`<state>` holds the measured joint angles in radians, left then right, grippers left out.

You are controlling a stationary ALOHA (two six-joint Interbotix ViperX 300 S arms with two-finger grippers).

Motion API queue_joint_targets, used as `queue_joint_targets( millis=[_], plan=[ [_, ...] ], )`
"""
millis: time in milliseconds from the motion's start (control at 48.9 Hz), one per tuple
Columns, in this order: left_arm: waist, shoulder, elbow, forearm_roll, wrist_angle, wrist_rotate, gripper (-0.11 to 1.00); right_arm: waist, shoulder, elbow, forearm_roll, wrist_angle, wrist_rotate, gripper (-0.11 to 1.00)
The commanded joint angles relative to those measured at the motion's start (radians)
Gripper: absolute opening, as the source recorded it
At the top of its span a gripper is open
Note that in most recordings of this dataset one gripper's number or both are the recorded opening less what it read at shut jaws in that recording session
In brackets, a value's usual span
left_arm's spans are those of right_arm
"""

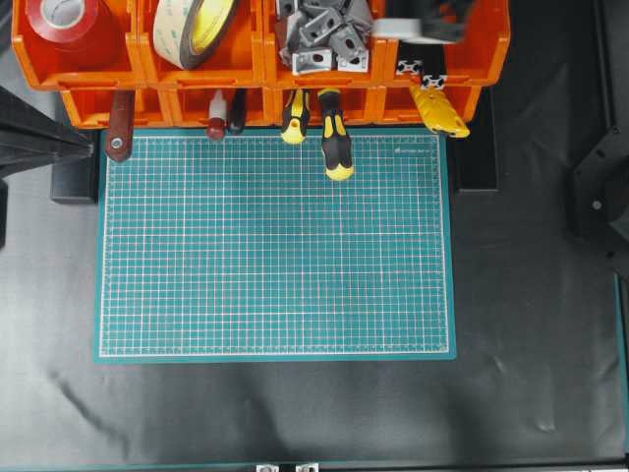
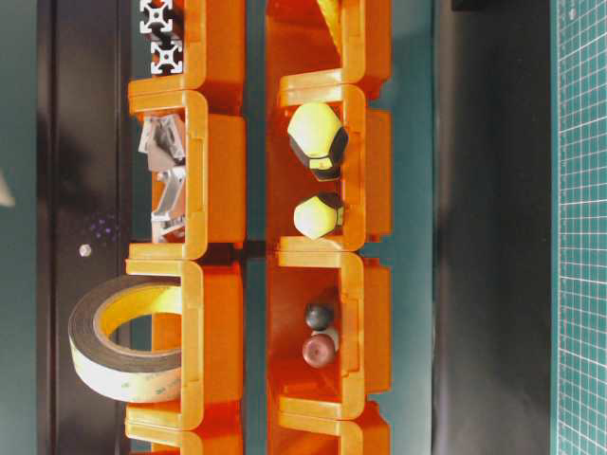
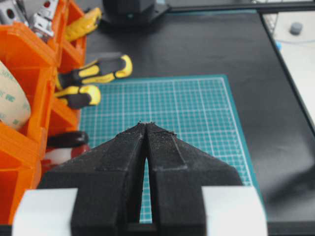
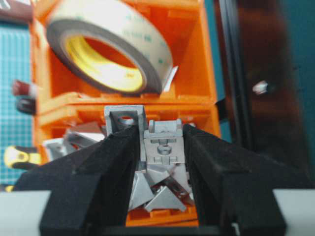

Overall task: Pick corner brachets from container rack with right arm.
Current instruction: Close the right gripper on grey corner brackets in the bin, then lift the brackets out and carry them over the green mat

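**Right tool on a bracket from the rack**

The right tool [image 4: 160,142] is up clear of the bins of the rack [image 1: 256,74], at 12 o'clock of the overhead view. Its fingers [image 4: 115,152] clamp one grey bracket [image 4: 162,147] above the heap of brackets [image 1: 324,37]. In the wrist view a tape roll [image 4: 110,51] fills the next bin. The left tool [image 3: 146,129] is pressed together, holding nothing, above the tabletop off the left edge of the green mat [image 3: 197,113]. Screwdrivers [image 1: 334,143] poke from the lower bins.
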<state>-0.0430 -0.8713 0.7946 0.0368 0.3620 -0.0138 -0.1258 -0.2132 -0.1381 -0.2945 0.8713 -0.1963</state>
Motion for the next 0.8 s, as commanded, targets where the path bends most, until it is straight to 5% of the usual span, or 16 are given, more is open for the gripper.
queue_joint_targets(
  millis=[0, 388, 777],
  plan=[
    [0.002, 0.000, -0.021, 0.003, 0.002, 0.002, 0.00, 0.020, -0.049, -0.023, -0.005, 0.003, 0.003, 0.28],
    [-0.002, -0.002, -0.021, 0.002, 0.026, -0.002, 0.00, 0.052, -0.075, 0.046, -0.005, -0.049, 0.048, 0.28],
    [-0.041, -0.026, -0.021, 0.002, 0.025, -0.006, 0.00, 0.339, -0.210, 0.373, -0.005, -0.265, 0.261, 0.28]
  ],
)
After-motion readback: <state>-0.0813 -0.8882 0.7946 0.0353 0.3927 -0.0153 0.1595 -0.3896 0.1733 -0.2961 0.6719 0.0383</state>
